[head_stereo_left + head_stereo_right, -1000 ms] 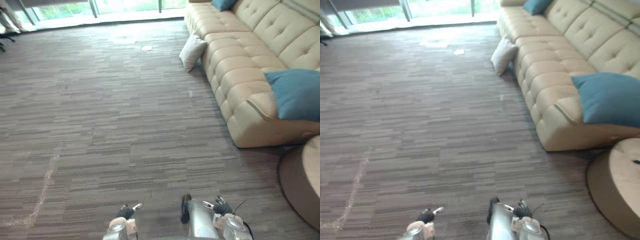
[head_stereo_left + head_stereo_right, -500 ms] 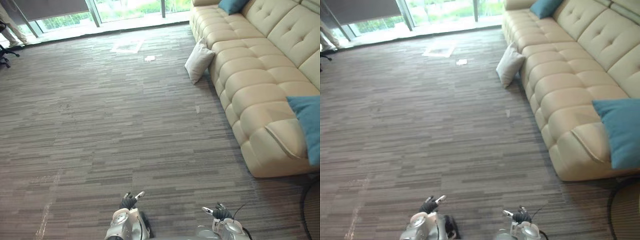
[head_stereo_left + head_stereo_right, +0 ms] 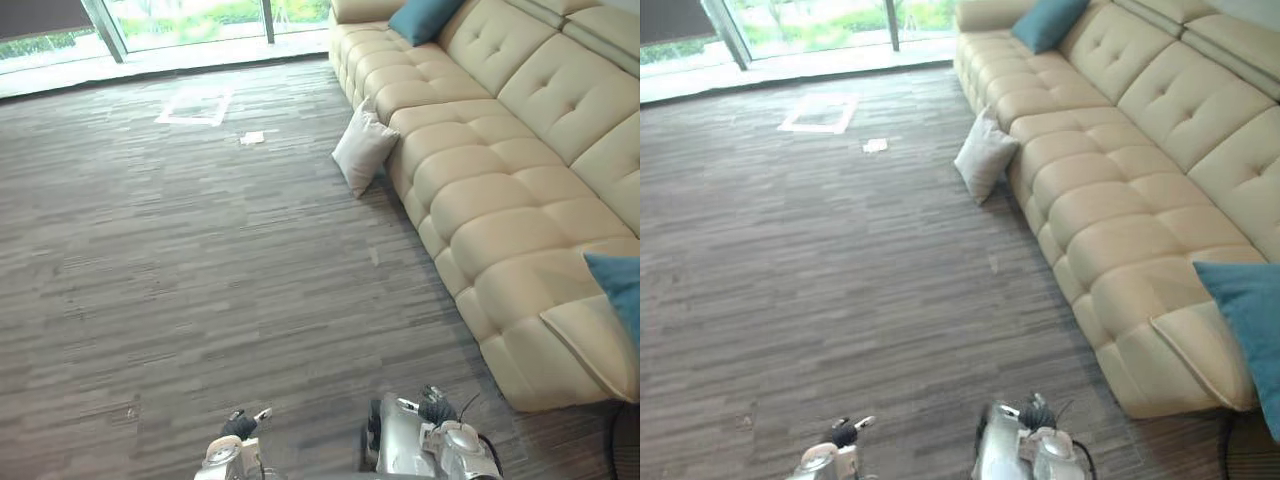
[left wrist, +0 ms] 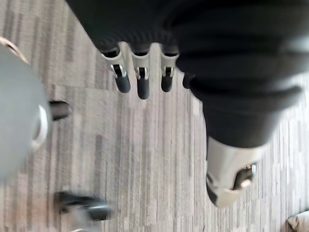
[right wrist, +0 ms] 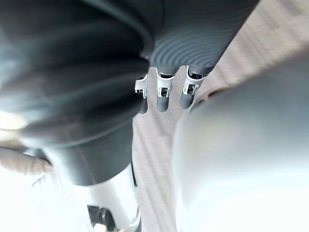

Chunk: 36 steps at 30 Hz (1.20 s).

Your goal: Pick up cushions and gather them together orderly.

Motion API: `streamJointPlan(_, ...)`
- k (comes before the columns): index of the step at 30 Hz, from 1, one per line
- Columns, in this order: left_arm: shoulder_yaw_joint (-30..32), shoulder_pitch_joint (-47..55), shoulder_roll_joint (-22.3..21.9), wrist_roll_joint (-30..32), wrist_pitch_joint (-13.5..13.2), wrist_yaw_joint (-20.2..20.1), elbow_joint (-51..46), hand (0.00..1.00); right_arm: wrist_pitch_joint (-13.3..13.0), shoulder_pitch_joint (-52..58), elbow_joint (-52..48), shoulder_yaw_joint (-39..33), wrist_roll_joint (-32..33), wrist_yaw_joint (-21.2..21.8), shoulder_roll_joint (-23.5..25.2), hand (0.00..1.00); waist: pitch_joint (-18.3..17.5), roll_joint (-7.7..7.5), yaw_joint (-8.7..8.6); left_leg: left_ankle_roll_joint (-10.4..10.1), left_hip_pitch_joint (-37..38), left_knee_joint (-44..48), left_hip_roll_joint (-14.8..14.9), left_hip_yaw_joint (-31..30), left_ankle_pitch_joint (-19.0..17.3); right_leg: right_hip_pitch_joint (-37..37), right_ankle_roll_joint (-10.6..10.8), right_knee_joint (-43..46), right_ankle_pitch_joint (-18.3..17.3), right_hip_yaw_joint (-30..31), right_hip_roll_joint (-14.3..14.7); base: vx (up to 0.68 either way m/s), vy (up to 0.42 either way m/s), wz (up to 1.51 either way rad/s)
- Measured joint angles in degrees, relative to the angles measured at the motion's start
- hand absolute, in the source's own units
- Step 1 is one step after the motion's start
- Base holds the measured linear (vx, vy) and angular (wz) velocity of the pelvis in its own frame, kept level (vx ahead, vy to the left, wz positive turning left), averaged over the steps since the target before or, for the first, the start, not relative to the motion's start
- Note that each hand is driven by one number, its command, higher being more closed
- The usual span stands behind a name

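Observation:
A white cushion point(image 3: 363, 152) stands on the carpet and leans against the front of the cream tufted sofa point(image 3: 500, 180). One teal cushion point(image 3: 422, 17) rests on the sofa's far end. Another teal cushion point(image 3: 1250, 320) lies on its near end, at the picture's right edge. All three are well ahead of me, out of arm's reach. My left hand point(image 4: 140, 82) hangs over the carpet with relaxed fingers and holds nothing. My right hand point(image 5: 162, 99) hangs the same way, open, with nothing in it.
Grey striped carpet point(image 3: 200, 260) stretches between me and the sofa. A scrap of paper point(image 3: 252, 138) and a white rectangular outline point(image 3: 195, 103) lie on it near the far window wall point(image 3: 200, 20).
The camera has moved: the whole picture has shifted, and more of the sofa's length shows. The white cushion now sits lower and further left in view. The cushions themselves have not moved.

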Motion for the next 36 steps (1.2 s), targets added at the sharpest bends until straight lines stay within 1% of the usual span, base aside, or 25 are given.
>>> streamJointPlan(1, -0.06, -0.35, -0.9, 0.01, -0.03, -0.38, -0.06, 0.0, -0.01, -0.54, 0.2, -0.16, -0.33, -0.18, -0.75, 0.0, -0.32, 1.38, 0.93, 0.86, -0.2, -0.2, 0.12, -0.95, 1.18, -0.21, -0.8, 0.99, -0.86, -0.08, 0.4, 0.64, -0.161, 0.06)
streamJointPlan(2, 0.0, -0.48, -1.58, 0.23, -0.15, -0.67, -0.74, 0.0, 0.08, -0.74, 0.59, -0.61, -0.09, -0.16, -0.82, 0.0, -0.32, 1.47, 0.45, 0.21, -0.28, 0.71, -0.36, -2.15, 4.66, -0.55, -0.86, 4.85, -4.55, 1.21, -0.01, 0.55, -0.157, 0.0)
streamJointPlan(4, 0.34, -0.22, -2.55, 0.57, -0.02, -0.65, -0.59, 0.0, 0.39, -0.62, 0.45, -1.47, -0.25, -0.17, -0.73, 0.0, -0.74, 2.46, -0.53, -2.26, -0.42, 6.34, 1.18, -3.87, 7.52, 1.64, -1.7, 7.49, -9.3, -0.11, -0.61, 0.58, -0.2, 0.26)
streamJointPlan(5, 0.39, -0.32, -2.86, 0.65, 0.0, -0.65, -0.84, 0.0, 0.76, -0.21, 0.28, -1.54, -0.28, -0.17, -0.41, 0.0, -0.81, 2.58, -0.81, -4.78, -3.77, 16.72, 3.62, -6.51, 9.07, 4.93, -1.58, 6.93, -11.53, -1.28, -0.26, 0.64, -0.246, 0.43)
streamJointPlan(6, 0.35, -0.2, -3.13, 0.66, 0.06, -0.91, -1.67, 0.0, 1.24, 0.54, 0.25, -1.41, -0.3, -0.16, 0.01, 0.0, -0.77, 2.56, -0.68, -7.46, -10.81, 33.19, 7.2, -9.09, 14.59, 9.43, -1.8, 4.56, -12.87, -2.83, 0.37, 0.5, -0.197, 0.38)
streamJointPlan(7, 0.42, -0.03, -3.12, 0.63, 0.05, -0.98, -2.03, 0.0, 1.43, 0.81, 0.33, -1.22, -0.29, -0.21, 0.24, 0.0, -0.61, 2.3, -0.36, -7.46, -13.86, 39.81, 8.67, -9.11, 14.8, 11.29, -2.04, 3.51, -13.27, -3.35, 0.72, 0.56, -0.184, 0.12)
streamJointPlan(8, 1.25, 0.15, -3.15, 0.51, 0.09, -1.0, -3.24, 0.0, 1.78, 1.47, 0.35, -1.0, -0.26, -0.4, 1.14, 0.0, -0.71, 2.54, 0.59, -5.78, -18.78, 50.46, 11.92, -6.75, 13.31, 15.32, -2.49, 1.01, -13.88, -3.69, 1.66, 0.41, -0.061, -0.11)
streamJointPlan(9, 2.2, 0.33, -3.18, 0.49, 0.04, -1.01, -4.18, 0.0, 2.01, 1.85, 0.35, -0.72, -0.17, -0.49, 1.67, 0.0, -0.59, 1.5, 1.05, -3.32, -22.44, 53.27, 13.41, -2.95, 10.34, 18.96, -2.44, -1.88, -14.05, -3.86, 1.78, 0.32, -0.041, -0.12)
streamJointPlan(11, 2.51, 0.76, -3.22, 0.42, 0.01, -1.01, -5.4, 0.0, 2.11, 1.88, 0.33, -0.72, 0.09, -0.58, 2.35, 0.0, -0.88, 0.97, 1.34, -0.12, -27.04, 48.47, 13.33, 2.12, 6.43, 23.99, -1.44, -6.91, -13.97, -3.9, 1.34, 0.33, 0.024, -0.06)
streamJointPlan(12, 2.56, 0.65, -3.26, 0.41, -0.09, -1.02, -5.69, 0.0, 2.12, 2.0, 0.31, -0.94, 0.11, -0.64, 2.49, 0.0, -0.87, 0.86, 1.65, 0.4, -29.04, 44.48, 12.67, 3.33, 5.6, 25.7, -0.78, -8.29, -13.68, -3.66, 1.0, 0.47, 0.106, -0.17)
streamJointPlan(14, 2.63, 0.34, -3.27, 0.37, -0.8, -1.08, -6.19, 0.0, 2.12, 2.63, 0.31, -1.36, 0.08, -1.13, 2.77, 0.0, -0.94, 0.58, 3.19, 0.29, -33.33, 29.05, 8.07, 0.5, 5.84, 29.09, 1.2, -10.23, -14.72, -2.42, -0.69, 0.46, 0.221, -0.31)
streamJointPlan(15, 2.6, 0.17, -3.28, 0.25, -0.95, -1.06, -6.18, 0.0, 2.12, 2.92, 0.37, -1.39, 0.06, -1.36, 2.67, 0.0, -1.0, 0.67, 3.65, 0.2, -34.18, 22.28, 5.7, -2.24, 7.42, 30.13, 2.44, -10.98, -15.41, -1.88, -1.13, 0.5, 0.325, -0.38)
streamJointPlan(16, 2.62, 0.41, -3.22, 0.02, -1.35, -1.06, -6.16, 0.0, 2.19, 3.2, 0.52, -1.23, -0.04, -1.57, 2.49, 0.0, -1.68, 1.11, 4.12, -0.39, -35.04, 15.33, 3.78, -5.86, 13.05, 31.49, 4.39, -11.58, -16.87, -1.02, -1.06, 0.42, 0.299, -0.41)
streamJointPlan(17, 2.61, 0.51, -3.25, -0.16, -1.47, -1.01, -6.26, 0.0, 2.22, 3.1, 1.05, -0.87, -0.04, -1.57, 2.51, 0.0, -1.96, 0.72, 4.42, 0.44, -34.63, 15.49, 3.12, -6.93, 15.89, 32.23, 4.98, -11.93, -17.4, 0.52, -1.1, 0.47, 0.295, -0.38)
streamJointPlan(18, 2.63, 0.55, -1.73, -0.14, -1.31, -0.86, -5.69, 0.0, 2.47, 2.79, 2.6, -0.33, -0.02, -1.48, 3.64, 0.0, -3.89, -1.3, 4.14, 1.58, -34.61, 15.7, 1.26, -5.35, 13.56, 32.96, 4.87, -13.69, -16.94, 3.31, -2.57, 0.44, 0.216, -0.26)
streamJointPlan(20, 3.64, 0.43, -0.98, -0.04, -0.65, -0.76, -5.18, 0.0, 2.49, 3.1, 2.6, -0.02, -0.07, -1.45, 5.39, 0.0, -5.23, -3.44, 4.13, 3.58, -35.35, 19.0, 0.54, -3.6, 11.41, 32.26, 5.91, -13.31, -13.71, 7.0, -3.9, 0.54, 0.273, -0.23)
streamJointPlan(22, 4.02, 0.29, -0.97, -0.04, -0.34, -0.69, -5.03, 0.0, 2.57, 2.91, 2.59, 0.34, -0.26, -1.44, 5.57, 0.0, -5.37, -3.68, 4.42, 4.16, -32.79, 20.47, -0.05, -1.59, 7.74, 29.16, 7.69, -3.92, -10.31, 10.56, -4.54, 0.5, 0.315, -0.32)
streamJointPlan(24, 4.04, 0.14, -0.46, -0.05, 0.01, -0.65, -4.1, 0.0, 2.41, 2.85, 1.76, 0.35, -0.39, -1.24, 5.76, 0.0, -4.68, -4.18, 4.0, 4.61, -26.72, 18.17, -1.76, -0.88, 4.24, 18.59, 11.43, 19.45, -4.36, 14.21, -6.07, 0.43, 0.165, -0.21)
streamJointPlan(26, 4.0, 0.21, -0.47, -0.05, 0.21, -0.57, -3.74, 0.0, 2.48, 2.86, 0.65, 0.36, -0.42, -1.02, 5.31, 0.0, -4.62, -4.01, 3.99, 4.41, -20.35, 15.57, -2.25, 0.04, 2.1, 12.7, 9.12, 28.25, -7.89, 12.8, -5.37, 0.48, 0.08, -0.23)
streamJointPlan(29, 4.12, 0.64, -0.74, -0.11, 0.28, -0.46, -2.65, 0.0, 1.91, 2.56, -0.66, 0.4, -0.42, -0.72, 4.9, 0.0, -4.4, -3.15, 3.08, 4.05, -12.42, 10.23, -2.25, 1.0, 0.58, 4.57, 4.98, 22.85, -11.6, 6.39, -3.2, 0.37, 0.015, -0.05)
streamJointPlan(31, 4.09, 0.64, -1.54, -0.11, 0.32, -0.43, -2.56, 0.0, 1.79, 2.5, -0.65, 0.34, -0.41, -0.44, 4.17, 0.0, -4.32, -2.93, 2.77, 2.83, -8.78, 7.42, -1.97, 0.09, -0.58, 1.28, 4.14, 13.48, -10.96, 3.89, -1.38, 0.53, -0.129, 0.34)
streamJointPlan(32, 4.04, 0.6, -2.1, -0.07, 0.33, -0.45, -2.43, 0.0, 1.75, 2.67, -0.6, 0.29, -0.37, -0.32, 3.71, 0.0, -4.17, -2.81, 2.52, 1.12, -6.81, 6.49, -1.67, -0.75, -1.75, 0.29, 3.77, 6.32, -8.68, 3.38, -0.28, 0.64, -0.222, 0.47)
streamJointPlan(33, 4.14, 0.64, -2.21, 0.02, 0.27, -0.52, -2.06, 0.0, 1.77, 3.22, -0.08, -0.04, -0.11, -0.3, 3.49, 0.0, -4.1, -3.05, 2.37, -0.59, -4.24, 5.37, -1.99, -1.88, -2.84, 1.29, 1.84, -0.16, -0.86, 4.19, 0.72, 0.58, -0.192, 0.45)
streamJointPlan(35, 3.77, 0.38, -3.35, 0.07, 0.24, -1.11, -1.21, 0.0, 1.42, 2.13, 0.01, -0.73, -0.44, -0.37, 1.72, 0.0, -3.89, 0.51, 2.47, -0.68, -2.44, 5.51, -0.38, -3.69, -0.89, 2.04, -1.02, 3.62, -4.68, 3.15, 2.03, 0.53, -0.122, 0.09)
streamJointPlan(36, 3.89, 0.35, -3.43, 0.24, 0.24, -1.11, -1.35, 0.0, 1.39, 2.07, -0.08, -1.5, -0.09, -0.27, 1.86, 0.0, -3.75, 0.88, 1.95, -1.2, -2.43, 6.3, -0.35, -4.46, 0.92, 2.14, -1.13, 5.52, -6.36, 3.06, 1.63, 0.52, -0.146, 0.09)
